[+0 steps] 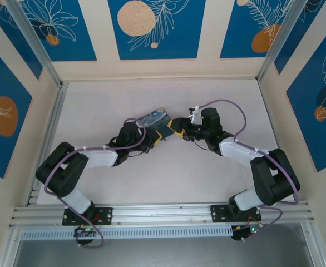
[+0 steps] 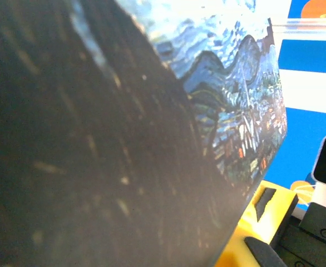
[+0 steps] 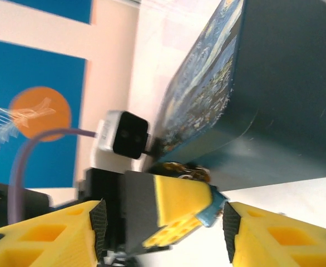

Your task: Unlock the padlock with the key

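Seen from above, the painted tin (image 1: 154, 119) lies with its long axis running roughly from 8 to 2 o'clock, raised off the surface (image 1: 152, 183). The left claw (image 1: 156, 138) is clamped tight on the tin's near edge, at about 6 o'clock of it. The right claw (image 1: 177, 127) is just beside the tin's 4 o'clock corner, its fingers spread wide with nothing between them. In the right wrist view, a small dark, brassy thing I take to be the padlock (image 3: 184, 168) hangs at the tin's lower corner. That puts it at 12 o'clock from the gap between the right claw's fingers, just above the left claw's finger. It is too small to tell whether a key is in it. The free right claw looks the nearer one to work it.
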You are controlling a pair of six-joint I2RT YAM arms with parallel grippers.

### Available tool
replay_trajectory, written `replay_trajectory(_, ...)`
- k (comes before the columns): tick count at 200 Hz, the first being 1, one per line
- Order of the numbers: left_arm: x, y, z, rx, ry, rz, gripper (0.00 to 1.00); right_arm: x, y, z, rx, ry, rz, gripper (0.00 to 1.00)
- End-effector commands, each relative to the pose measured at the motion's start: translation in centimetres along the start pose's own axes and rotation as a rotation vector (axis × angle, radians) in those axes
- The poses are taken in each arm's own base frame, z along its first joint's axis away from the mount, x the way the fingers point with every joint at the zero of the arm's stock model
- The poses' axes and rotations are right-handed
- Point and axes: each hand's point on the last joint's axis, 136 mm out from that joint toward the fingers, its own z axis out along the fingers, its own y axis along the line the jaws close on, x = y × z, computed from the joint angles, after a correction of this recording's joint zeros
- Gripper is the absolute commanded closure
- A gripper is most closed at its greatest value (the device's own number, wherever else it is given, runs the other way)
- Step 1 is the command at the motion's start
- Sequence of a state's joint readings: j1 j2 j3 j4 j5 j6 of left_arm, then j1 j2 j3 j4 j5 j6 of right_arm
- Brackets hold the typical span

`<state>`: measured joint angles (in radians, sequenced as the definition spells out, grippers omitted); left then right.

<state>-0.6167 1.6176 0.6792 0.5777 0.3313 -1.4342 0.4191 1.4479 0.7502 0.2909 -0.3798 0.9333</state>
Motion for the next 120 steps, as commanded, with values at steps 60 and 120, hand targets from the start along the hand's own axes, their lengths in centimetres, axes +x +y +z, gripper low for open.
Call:
replay_trajectory(60, 1.5, -2.4, 0.2, -0.005, 0.199, 0.074, 1.00, 4.1, -3.4, 0.4, 0.336, 0.134, -0.518, 0.45)
replay_trajectory(120, 1.8, -2.9, 0.2, -0.013, 0.244, 0.091, 1.00, 4.0, -4.0, 0.9, 0.450, 0.124, -0.644, 0.50)
